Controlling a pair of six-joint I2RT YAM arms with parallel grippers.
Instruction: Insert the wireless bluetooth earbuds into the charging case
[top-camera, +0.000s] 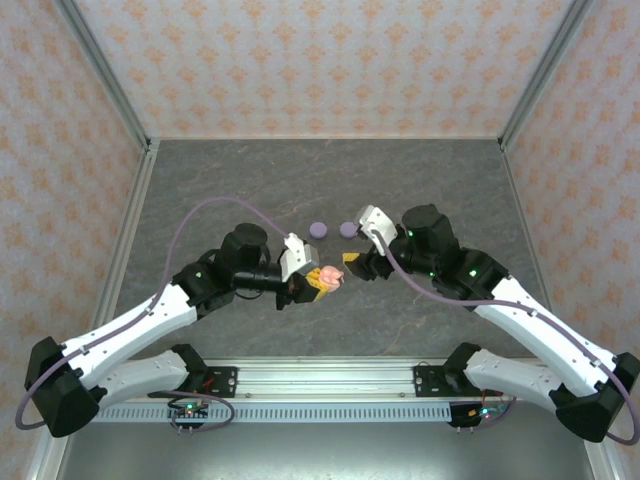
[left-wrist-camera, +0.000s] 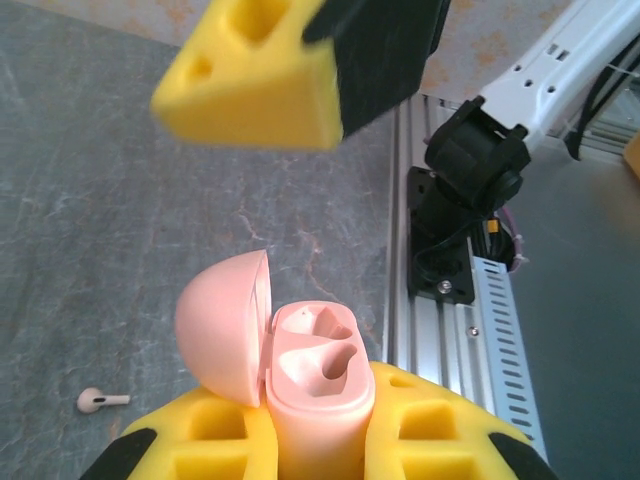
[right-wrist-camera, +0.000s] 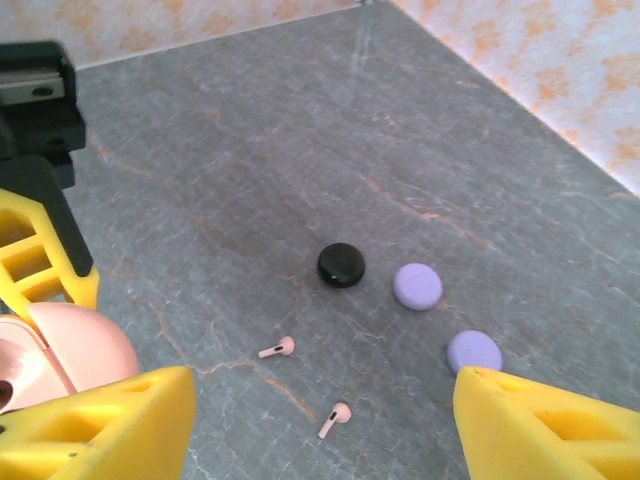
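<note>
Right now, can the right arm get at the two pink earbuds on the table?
Probably yes. Both earbuds lie loose on bare table below the open right pincer, nothing covering them. The black case and lavender cases sit apart, and the left pincer holds the pink case off to one side.

A grey marbled tabletop sits enclosed by patterned peach-and-cream walls — metal posts at the corners.

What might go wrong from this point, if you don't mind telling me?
1. The pink case is clamped only low down by the left fingers; pressing an earbud in might tilt it or make it slip.
2. The pink earbuds lie flat on the table; the broad, open right fingers may nudge one away instead of gripping it.
</note>
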